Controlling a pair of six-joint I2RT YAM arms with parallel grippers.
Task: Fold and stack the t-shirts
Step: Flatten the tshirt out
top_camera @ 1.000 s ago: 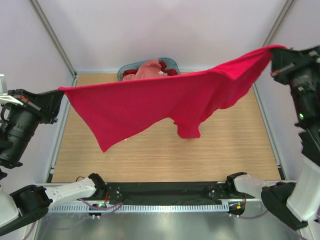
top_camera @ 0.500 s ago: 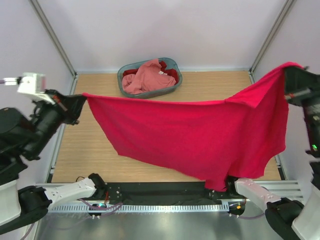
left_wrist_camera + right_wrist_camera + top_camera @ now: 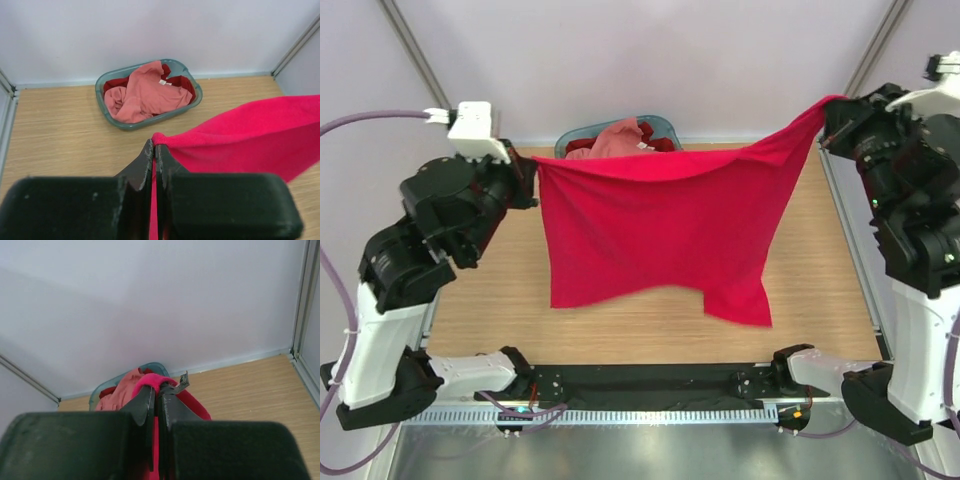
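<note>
A bright crimson red t-shirt (image 3: 660,225) hangs spread in the air between my two grippers, its lower edge above the wooden table. My left gripper (image 3: 528,160) is shut on its left top corner; in the left wrist view the cloth (image 3: 240,135) runs right from the closed jaws (image 3: 155,147). My right gripper (image 3: 828,108) is shut on the right top corner, where the cloth (image 3: 150,381) bunches over the fingertips. A salmon pink t-shirt (image 3: 610,138) and a darker red one (image 3: 664,144) lie in the basket.
A grey-blue oval plastic basket (image 3: 665,122) stands at the back of the table, partly hidden behind the hanging shirt; it also shows in the left wrist view (image 3: 105,105). Metal frame posts (image 3: 420,60) rise at the back corners.
Both arms have moved down a little and inward, bringing the grippers closer together. The crimson shirt still hangs between them, its lower edge now clear of the front edge of the table.
</note>
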